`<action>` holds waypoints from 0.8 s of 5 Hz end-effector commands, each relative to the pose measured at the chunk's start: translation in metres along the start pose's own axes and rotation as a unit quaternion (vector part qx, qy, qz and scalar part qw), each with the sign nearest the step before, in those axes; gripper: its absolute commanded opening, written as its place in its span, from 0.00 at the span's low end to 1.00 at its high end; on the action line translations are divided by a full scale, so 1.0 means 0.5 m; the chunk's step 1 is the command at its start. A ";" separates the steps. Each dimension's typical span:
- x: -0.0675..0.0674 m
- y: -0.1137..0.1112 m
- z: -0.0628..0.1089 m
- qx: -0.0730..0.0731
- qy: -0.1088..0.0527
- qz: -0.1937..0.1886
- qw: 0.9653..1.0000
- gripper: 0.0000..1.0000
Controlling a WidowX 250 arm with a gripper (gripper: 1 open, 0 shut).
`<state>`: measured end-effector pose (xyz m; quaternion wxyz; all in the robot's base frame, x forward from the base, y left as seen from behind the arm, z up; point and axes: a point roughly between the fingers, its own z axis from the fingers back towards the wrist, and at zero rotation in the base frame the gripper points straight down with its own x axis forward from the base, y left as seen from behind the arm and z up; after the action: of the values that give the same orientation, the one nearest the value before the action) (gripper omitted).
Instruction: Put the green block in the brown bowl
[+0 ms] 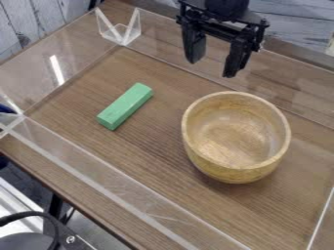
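Fingers (217,59) spread apart, holding nothing, pointing down above the far part of the table (156,156), behind the brown bowl (236,136). Green block (125,105) lies flat on the table, left of the bowl and apart from it, angled diagonally. Bowl upright, looks empty. Clear low walls (124,27) seem to ring the table; edges hard to trace.

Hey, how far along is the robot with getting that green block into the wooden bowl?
Nothing looks done yet. The flat bright green rectangular block lies on the wooden tabletop, apart from the round light tan wooden bowl, which is empty. In hand: nothing; the black gripper hangs open above the table's far side, pointing down, touching neither. Left: reach the block, grasp it, carry it over and release it in the bowl.
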<state>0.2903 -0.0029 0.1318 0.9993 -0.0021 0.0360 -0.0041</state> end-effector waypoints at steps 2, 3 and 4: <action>-0.015 0.039 -0.011 -0.012 0.024 0.016 1.000 1.00; -0.056 0.103 -0.007 -0.025 0.009 0.033 0.999 1.00; -0.086 0.171 -0.004 -0.038 -0.011 0.040 0.998 1.00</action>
<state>0.2440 0.0832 0.1157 0.9962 -0.0488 0.0571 0.0451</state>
